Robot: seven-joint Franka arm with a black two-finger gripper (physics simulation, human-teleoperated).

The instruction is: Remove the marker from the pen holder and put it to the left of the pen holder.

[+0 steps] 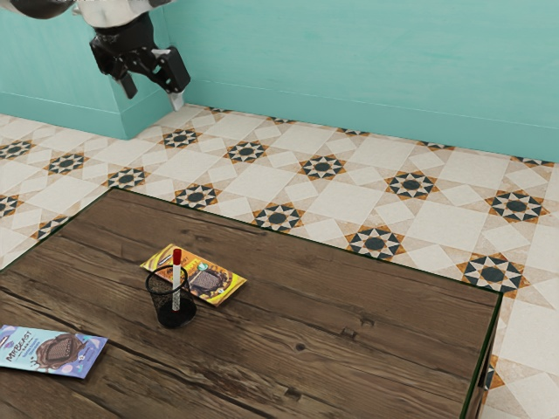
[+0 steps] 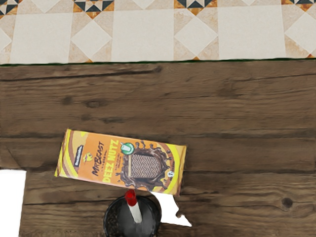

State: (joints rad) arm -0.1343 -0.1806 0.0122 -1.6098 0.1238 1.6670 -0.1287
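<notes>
Exterior view: a flat chocolate bar in a shiny orange-and-yellow wrapper lies just beside the pen holder, crowding one side of it. A second bar, lilac and pale blue, lies apart, toward the exterior view's left. The holder is a round black mesh cup, see-through enough to show the marker standing inside, slightly tilted, its white body topped in red above the rim. The bench is dark, rough-grained wood with knots and long cracks; past its edge I see floor tiles patterned with stars, and a smooth turquoise wall. The black pincer hangs high, well apart from the cup, fingers spread with nothing between them.
</notes>
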